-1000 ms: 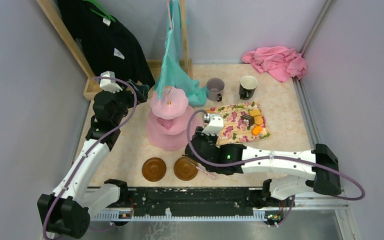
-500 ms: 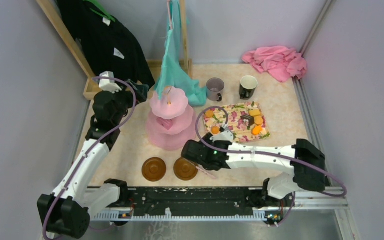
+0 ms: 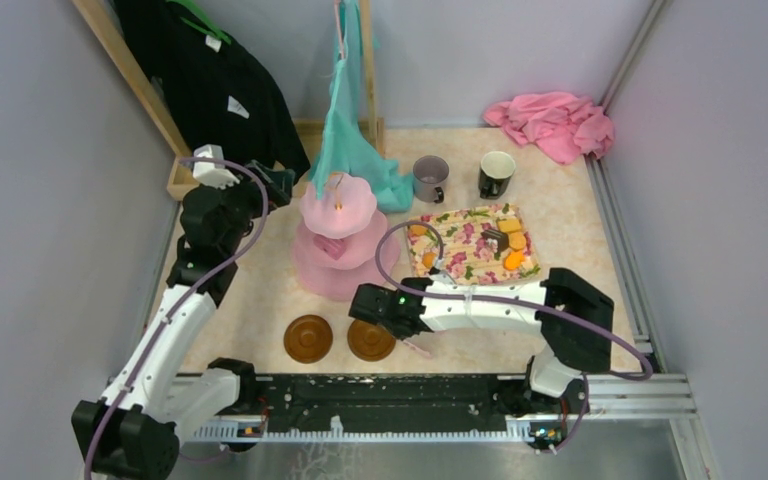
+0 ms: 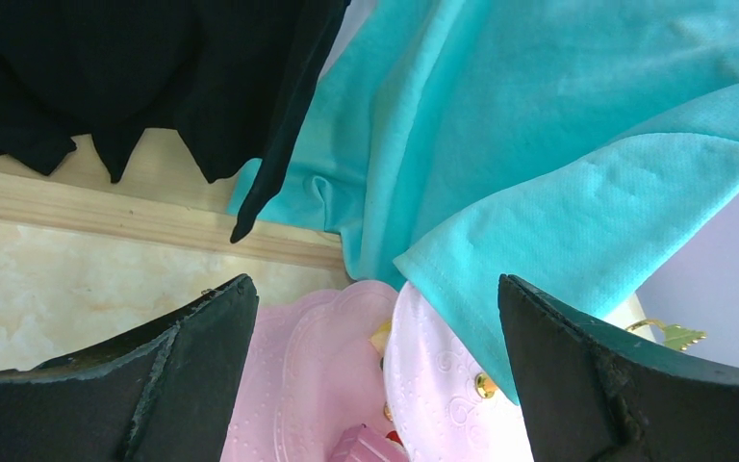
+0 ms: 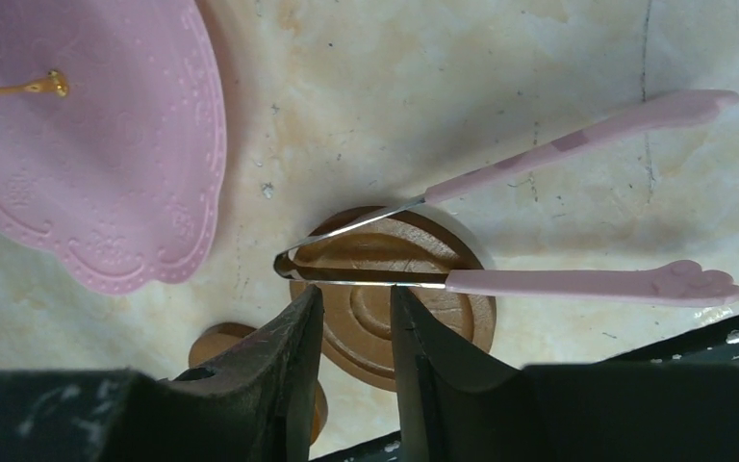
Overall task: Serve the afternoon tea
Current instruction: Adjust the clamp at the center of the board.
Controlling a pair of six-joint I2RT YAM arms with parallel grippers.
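Marbled surface point(image 5: 462, 87). Right hand point(image 5: 354, 294) nearly pressed together at tongs point(image 5: 577, 281) over brown disc point(image 5: 447, 318); can't tell if pinching. Loose tongs could slip, bump stand point(image 5: 106, 164).

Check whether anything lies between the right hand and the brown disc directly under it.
Yes. Pink-handled tongs lie across the brown disc, with their metal hinge end just ahead of the right hand. Nothing else visible is in the way.

My left end effector point(image 4: 375, 289) gapes wide, arm stretched forward. My right end effector point(image 5: 356, 294) points down, fingers narrowly parted, arm bent leftward.
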